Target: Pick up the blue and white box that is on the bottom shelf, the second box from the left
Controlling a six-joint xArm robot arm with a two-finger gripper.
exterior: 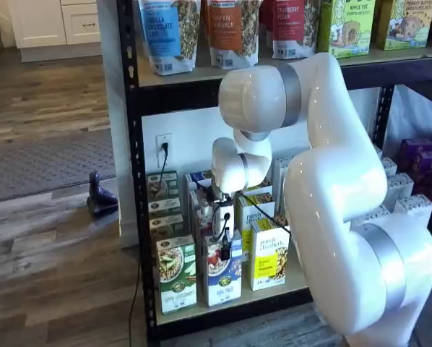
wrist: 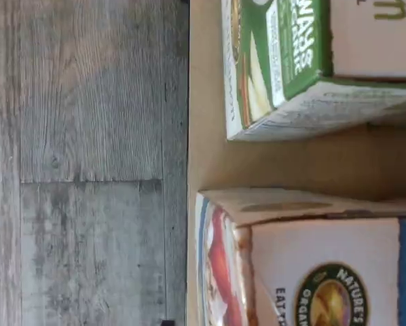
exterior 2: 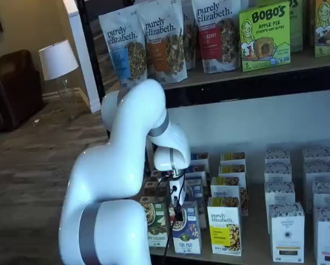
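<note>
Blue-and-white cardboard cereal box (exterior: 223, 278) upright on tan bottom shelf (exterior: 274, 293), black-fingered gripper (exterior: 225, 249) already down at the box, fingers apart.

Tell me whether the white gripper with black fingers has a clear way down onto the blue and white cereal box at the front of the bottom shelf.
Probably yes: in both shelf views the gripper is already down at the blue and white cereal box, with nothing between them.

The bottom shelf (exterior: 274, 288) carries upright boxes: the blue and white box (exterior: 223, 273), a green box (exterior: 176, 276) on one side of it, a yellow box (exterior: 268, 259) on the other.
</note>
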